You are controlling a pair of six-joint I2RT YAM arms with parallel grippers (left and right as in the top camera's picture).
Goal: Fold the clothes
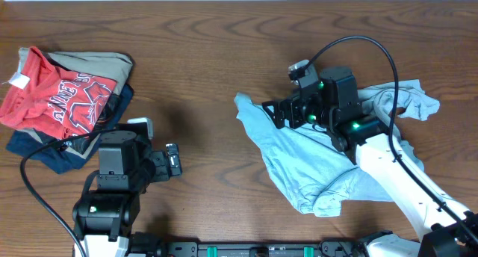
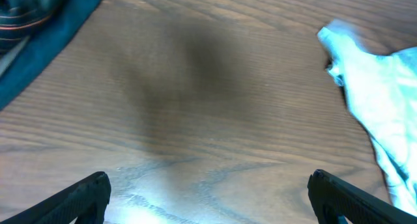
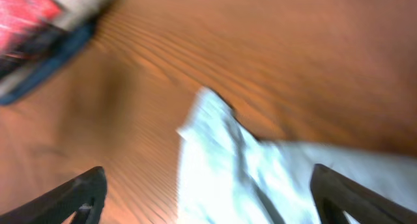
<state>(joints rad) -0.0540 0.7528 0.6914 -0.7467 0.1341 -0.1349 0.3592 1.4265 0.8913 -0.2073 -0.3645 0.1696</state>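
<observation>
The pale blue T-shirt (image 1: pixel 314 163) lay crumpled on the right half of the wooden table (image 1: pixel 202 55), one corner drawn out to a point towards the middle. The right arm (image 1: pixel 396 175) crossed above it and hid part of the cloth. The right gripper (image 3: pixel 208 175) hovered over that pointed corner with its fingers spread wide. The wrist view was blurred, so whether a finger brushed the fabric could not be told. The left gripper (image 2: pixel 208 182) stood equally wide apart over bare wood, well apart from the T-shirt. At the far left lay a red shirt (image 1: pixel 56 100) with white lettering, resting on a khaki garment (image 1: pixel 101 63) and a navy garment (image 1: pixel 45 156).
</observation>
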